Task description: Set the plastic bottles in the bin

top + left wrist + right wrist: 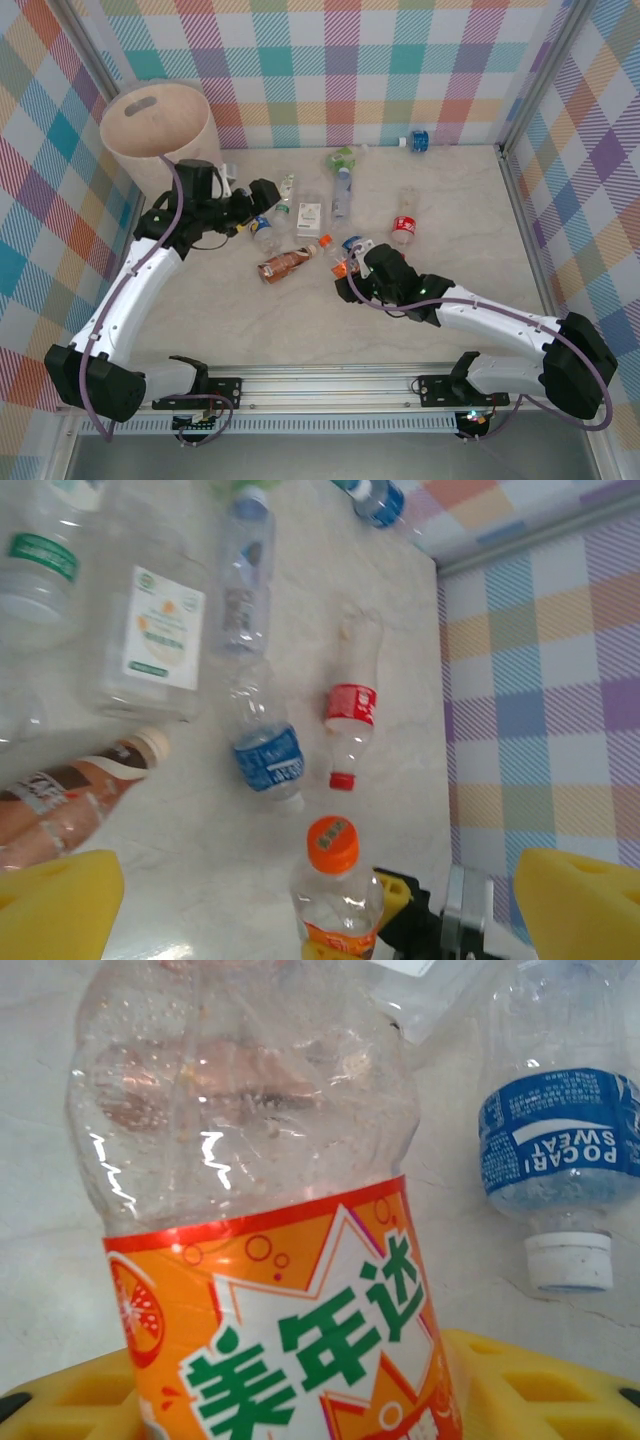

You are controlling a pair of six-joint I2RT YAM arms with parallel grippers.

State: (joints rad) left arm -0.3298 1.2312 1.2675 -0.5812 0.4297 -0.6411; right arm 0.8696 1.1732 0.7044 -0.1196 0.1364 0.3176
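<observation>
The right end effector (350,270) is gripping the clear orange-labelled plastic bottle (250,1160), which is held up above the marble-patterned bench (460,220). The left end effector (258,205) is hanging open. The thin wall is likely needing a firm squeeze during the lift towards the tall beige round bin (190,135), far-left.

Wears glossy white shells on both the left arm (135,295) and right arm (500,325), broken by chunky black joint housings. Carries a thin purple cable (175,185) looped along each arm. Ends in a black left hand (255,205) and a black right hand (350,270), fitted with bright yellow pads (540,1380) moulded with square recesses. Sits on black brackets bolted to a silver slotted rail (330,385) at 6 o'clock in the overhead view.
</observation>
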